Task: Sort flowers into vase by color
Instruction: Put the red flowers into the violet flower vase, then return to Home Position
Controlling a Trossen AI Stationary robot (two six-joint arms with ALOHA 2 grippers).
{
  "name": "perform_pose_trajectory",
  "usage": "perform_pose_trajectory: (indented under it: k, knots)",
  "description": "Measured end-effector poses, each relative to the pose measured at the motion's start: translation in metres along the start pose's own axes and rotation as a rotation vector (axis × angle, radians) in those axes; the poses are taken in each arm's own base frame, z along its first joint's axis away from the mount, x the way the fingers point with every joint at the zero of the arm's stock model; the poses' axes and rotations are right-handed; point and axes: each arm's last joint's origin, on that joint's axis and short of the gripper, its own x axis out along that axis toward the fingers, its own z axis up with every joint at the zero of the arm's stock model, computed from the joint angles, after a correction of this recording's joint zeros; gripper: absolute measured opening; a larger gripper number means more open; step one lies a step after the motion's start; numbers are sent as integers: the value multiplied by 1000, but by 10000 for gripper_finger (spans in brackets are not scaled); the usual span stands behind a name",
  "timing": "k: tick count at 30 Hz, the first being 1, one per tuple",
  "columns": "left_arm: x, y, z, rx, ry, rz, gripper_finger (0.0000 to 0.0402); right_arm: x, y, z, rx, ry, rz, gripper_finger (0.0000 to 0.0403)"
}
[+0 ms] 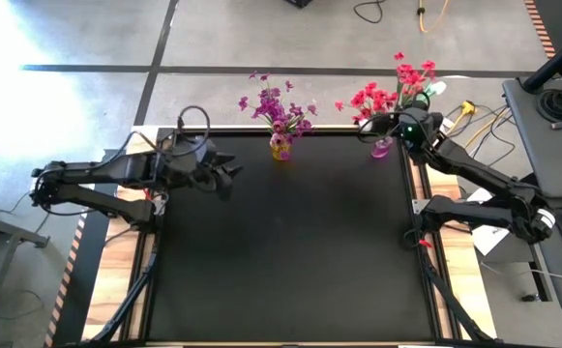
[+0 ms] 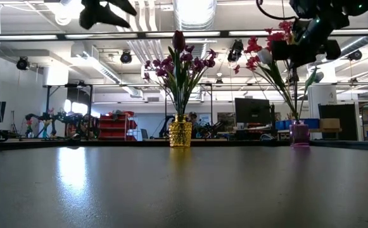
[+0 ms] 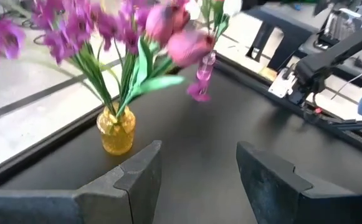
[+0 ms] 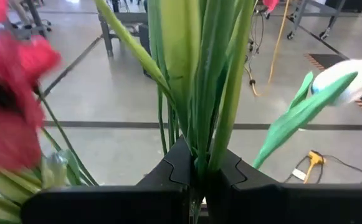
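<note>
- My right pincer [image 4: 196, 171] is clamped on a bunch of green stems above the small purple glass vase [image 1: 382, 148] at the black surface's [image 1: 290, 251] far right corner, probably to seat them.
- That vase holds red-pink flower clusters [image 1: 392, 92] and two white tulip buds [image 4: 349, 78].
- The purple-magenta clusters [image 1: 276, 104] stand in the amber glass vase [image 1: 281, 148] at the far edge.
- My left pincer [image 3: 196, 171] hangs apart and empty, near the amber vase.
- I can read no labels.
</note>
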Motion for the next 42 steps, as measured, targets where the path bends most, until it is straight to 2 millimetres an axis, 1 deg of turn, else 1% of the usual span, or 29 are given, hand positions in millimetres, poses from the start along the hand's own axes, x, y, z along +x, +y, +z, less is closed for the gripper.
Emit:
perform_pose_trajectory:
  k: [6,9,11,13,17,19,21,23,27,31,35,39,42]
  knots:
    - [-24,-1,28,66,-22,-12,190,8,2,-17,-21,40,-42,13]
    - [-35,-2,41,93,-43,-16,190,13,3,-29,17,73,-63,21]
    - [-41,-2,49,105,-59,-6,190,17,4,-38,18,109,-79,41]
    - [-46,0,54,112,-70,25,190,20,5,-44,17,138,-91,69]
    - [-56,5,58,169,-56,96,190,21,5,-47,18,173,-75,135]
    - [-59,7,58,198,-35,113,190,18,5,-44,23,197,-67,166]
    - [-59,7,57,210,-29,125,190,14,3,-36,21,220,-67,195]
    - [-58,9,57,231,-38,177,190,9,2,-27,3,260,-51,219]
    - [-56,10,54,166,-25,188,190,-5,-3,-12,-16,367,-11,260]
    - [-53,6,48,197,5,38,190,-20,-11,2,-23,449,38,294]
    - [-48,6,34,182,24,-79,190,-40,-20,16,5,440,87,320]
    - [-42,8,18,163,11,-181,190,-59,-30,25,16,408,135,334]
    - [-38,6,12,158,-29,-281,187,-71,-35,26,29,389,196,338]
